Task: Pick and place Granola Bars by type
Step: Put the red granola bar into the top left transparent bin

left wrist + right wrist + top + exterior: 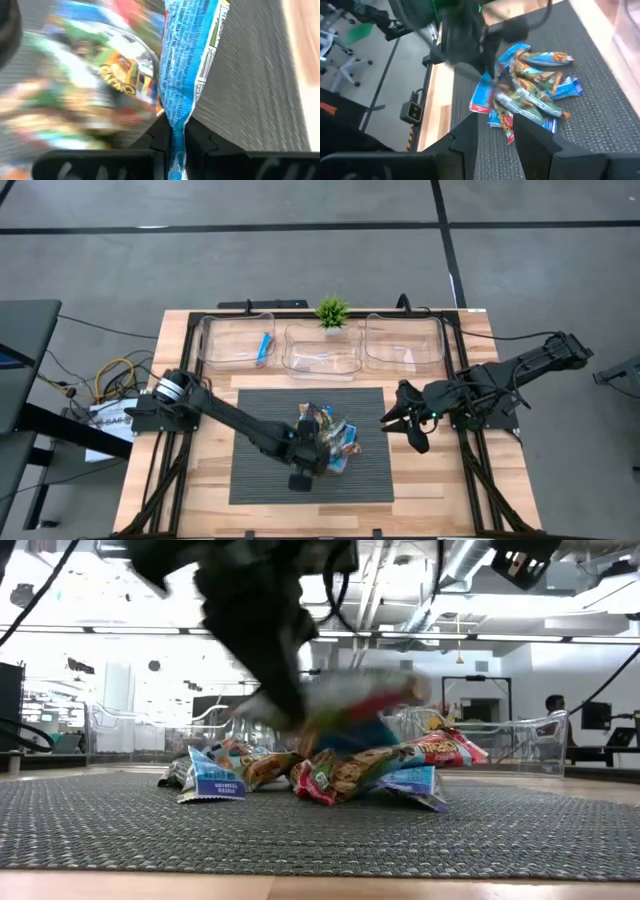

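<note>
Pinching one end of a blue bar point(187, 60), the left gripper point(318, 462) sits over the pile of granola bars point(328, 435) near the middle of the dark ribbed mat point(260, 480). Its fingers point(200, 142) are narrowed hard against the wrapper's crimped end, and the wrapper stands up between them. The remaining bars lie heaped and overlapping, blue ones mixed with tan and red ones, all well inside the mat's edges, with bare mat on every side. The right gripper point(400, 420) hangs just off the mat's right edge, fingers partly apart and holding nothing. Along the bench's point(190, 500) far edge stand three clear bins; the left bin point(215, 340) already holds one blue bar point(264, 348). A small green plant point(331, 311) stands behind the middle bin point(322, 362).
</note>
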Controlling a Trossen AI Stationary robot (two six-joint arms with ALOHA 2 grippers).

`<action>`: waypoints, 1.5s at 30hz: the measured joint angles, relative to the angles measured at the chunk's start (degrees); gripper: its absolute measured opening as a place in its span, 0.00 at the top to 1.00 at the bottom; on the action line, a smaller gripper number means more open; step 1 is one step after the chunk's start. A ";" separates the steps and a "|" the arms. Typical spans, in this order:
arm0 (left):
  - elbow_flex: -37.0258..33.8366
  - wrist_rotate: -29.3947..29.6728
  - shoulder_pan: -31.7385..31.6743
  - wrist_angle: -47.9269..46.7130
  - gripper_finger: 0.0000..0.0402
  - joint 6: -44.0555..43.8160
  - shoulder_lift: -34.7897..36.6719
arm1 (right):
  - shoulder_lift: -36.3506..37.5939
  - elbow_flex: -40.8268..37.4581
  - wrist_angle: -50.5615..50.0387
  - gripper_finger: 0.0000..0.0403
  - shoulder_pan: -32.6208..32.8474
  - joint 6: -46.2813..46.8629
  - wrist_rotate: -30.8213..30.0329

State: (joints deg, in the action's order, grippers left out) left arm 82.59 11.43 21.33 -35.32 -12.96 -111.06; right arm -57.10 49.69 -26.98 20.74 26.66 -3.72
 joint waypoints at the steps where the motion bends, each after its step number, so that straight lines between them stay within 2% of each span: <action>1: 0.00 1.90 -0.86 -0.80 0.93 -0.59 1.60 | 0.00 0.00 0.04 0.72 -0.23 -0.08 -0.60; 10: -1.47 14.43 -12.87 -8.46 0.97 -5.96 20.40 | 0.22 0.00 0.99 0.72 -2.55 -0.14 -4.97; 16: -1.75 23.96 -24.06 -20.90 0.94 -15.65 29.59 | 0.22 0.02 4.11 0.72 -5.52 -0.14 -13.82; 19: -1.75 22.41 -30.68 -26.01 0.93 -19.14 31.62 | 0.22 0.02 4.05 0.72 -7.23 -0.14 -19.41; 22: -1.77 17.73 -36.96 -30.99 0.94 -19.77 31.91 | 0.22 0.02 3.36 0.72 -8.97 -1.17 -23.02; 26: -1.84 13.07 -43.80 -35.37 0.95 -19.38 31.04 | 0.22 0.02 3.36 0.72 -11.51 -4.21 -23.34; 29: -2.24 11.43 -47.69 -34.43 0.95 -17.62 30.46 | 0.22 0.02 2.98 0.72 -13.42 -4.39 -23.35; 32: -3.90 7.33 -51.84 -32.92 0.94 -15.79 30.21 | 0.22 0.04 2.32 0.72 -14.89 -4.68 -23.38; 38: -8.80 4.28 -56.10 -31.26 0.87 -15.53 30.22 | 0.22 0.04 1.73 0.72 -16.43 -5.25 -23.24; 45: -10.49 3.97 -56.87 -30.88 0.70 -15.52 30.20 | 0.22 0.04 1.75 0.72 -16.41 -7.18 -22.82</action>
State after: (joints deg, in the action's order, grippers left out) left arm 72.10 15.39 -35.54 -66.20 -28.48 -80.86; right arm -56.88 49.74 -25.23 4.34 19.48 -26.54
